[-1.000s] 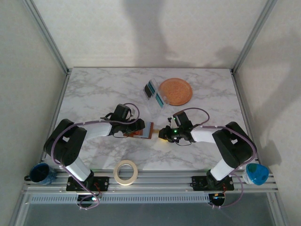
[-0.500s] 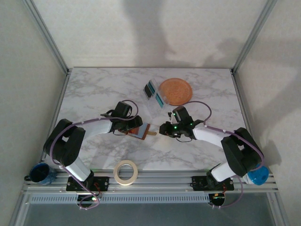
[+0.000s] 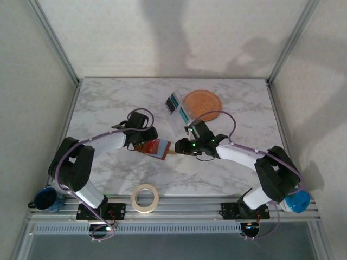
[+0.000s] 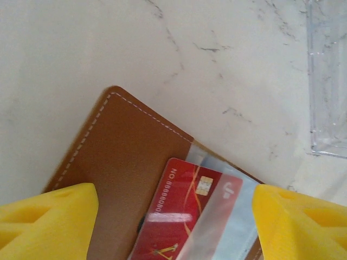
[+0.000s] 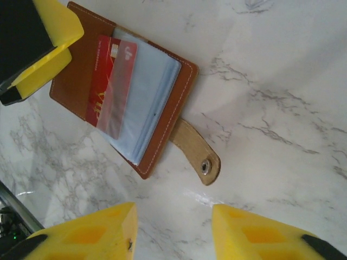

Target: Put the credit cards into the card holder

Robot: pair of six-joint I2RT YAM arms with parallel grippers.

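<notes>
Care is wanted next: the card holder (image 3: 157,147) lies open at the centre of the table (image 3: 108,108), a red card (image 5: 103,81) pocketed. Left gripper (image 4: 173,216) and right gripper (image 5: 173,230) both hang open, empty. More credit cards (image 3: 174,101) stand at its 1 o'clock beside the orange plate (image 3: 203,105); pinch one by its edge.

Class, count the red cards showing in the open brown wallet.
1. A red card sits partly under a clear pocket in the wallet's half away from the strap tab; pale sleeves beside it may hide others.
</notes>
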